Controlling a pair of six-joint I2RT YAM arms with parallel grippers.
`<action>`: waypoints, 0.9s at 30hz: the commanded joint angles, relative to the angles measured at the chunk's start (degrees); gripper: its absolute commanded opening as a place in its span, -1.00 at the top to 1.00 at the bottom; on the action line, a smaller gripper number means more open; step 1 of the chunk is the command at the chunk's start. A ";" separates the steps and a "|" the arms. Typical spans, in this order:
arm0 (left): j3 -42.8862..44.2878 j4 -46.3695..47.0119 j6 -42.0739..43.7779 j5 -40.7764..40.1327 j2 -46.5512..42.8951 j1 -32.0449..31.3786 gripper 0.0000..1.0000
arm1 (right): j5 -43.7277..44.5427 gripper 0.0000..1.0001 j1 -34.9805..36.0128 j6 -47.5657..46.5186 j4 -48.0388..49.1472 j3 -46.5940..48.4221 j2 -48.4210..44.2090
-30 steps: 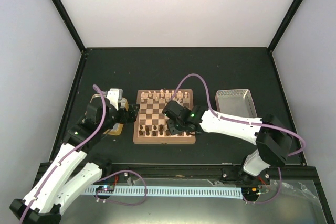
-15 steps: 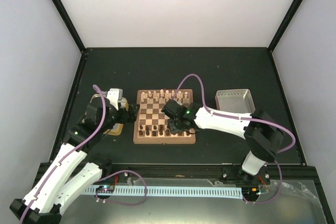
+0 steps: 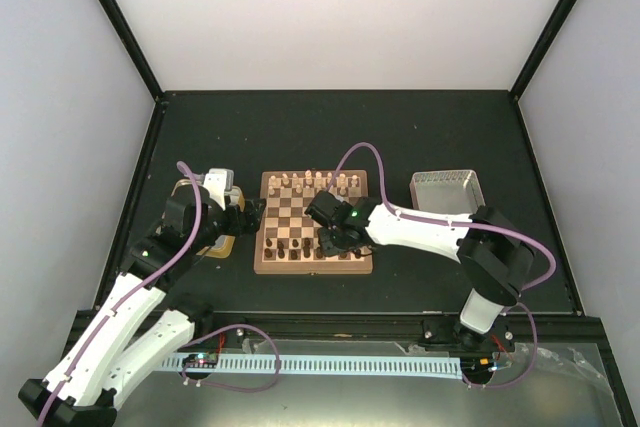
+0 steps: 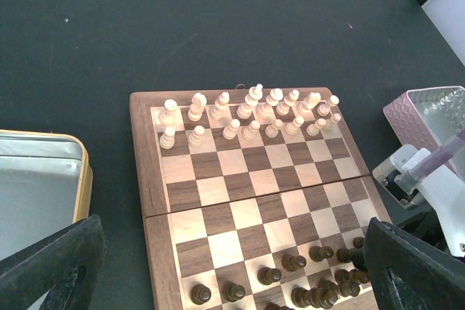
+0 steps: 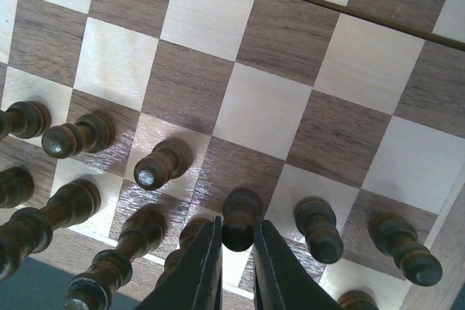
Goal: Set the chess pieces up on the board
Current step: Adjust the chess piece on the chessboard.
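The right arm's fingers (image 5: 200,270) come down from above on 1 dark pawn (image 5: 241,217) in the dark pawn row at the near side of the chessboard (image 5: 261,114). They are drawn together on the pawn's round head, 1 finger against each side. The pawn stands upright. Its long axis runs straight away from the wrist down to its square, so it lies dead centre between the fingers rather than off to either side. Any move from here, I judge, has to follow that vertical axis. A neighbouring dark pawn (image 5: 317,229) stands just beside the right finger, and a back-row piece (image 5: 190,236) crowds the left one, so a sideways drift would likely knock one over.

From above, the right gripper (image 3: 328,239) sits over the near right part of the board, clearly the arm on the job. The left arm's fingers (image 4: 58,263) stand wide apart with nothing between them. They hang off the board's left edge, well apart from this pawn. The cream pieces (image 4: 251,110) fill the far 2 rows.
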 commanded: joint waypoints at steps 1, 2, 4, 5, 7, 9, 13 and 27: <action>0.12 1.06 0.95 -0.21 -0.17 0.45 -0.98 | 0.86 0.77 -0.18 -0.24 0.79 1.39 0.67; 0.12 1.11 0.97 -0.21 -0.17 0.45 -0.98 | 1.14 0.77 -0.20 -0.32 0.88 1.40 0.82; 0.11 1.13 0.95 -0.16 -0.16 0.45 -0.98 | 1.59 0.77 -0.24 -0.43 0.96 1.49 1.20; 0.11 1.08 0.95 -0.17 -0.17 0.45 -0.98 | 1.68 0.77 -0.25 -0.51 1.05 1.49 1.27; 0.06 1.13 0.98 -0.16 -0.16 0.45 -0.98 | 1.98 0.77 -0.25 -0.61 1.18 1.50 1.46; 0.12 1.13 0.99 -0.19 -0.17 0.46 -0.98 | 2.13 0.75 -0.30 -0.85 1.24 1.57 1.56; 0.09 1.11 0.96 -0.16 -0.06 0.45 -0.98 | 2.61 0.64 -0.25 -1.26 1.69 1.58 0.87; 0.12 1.15 0.96 -0.19 0.05 0.45 -0.98 | 1.90 0.65 -0.10 -1.93 -0.09 1.70 -5.65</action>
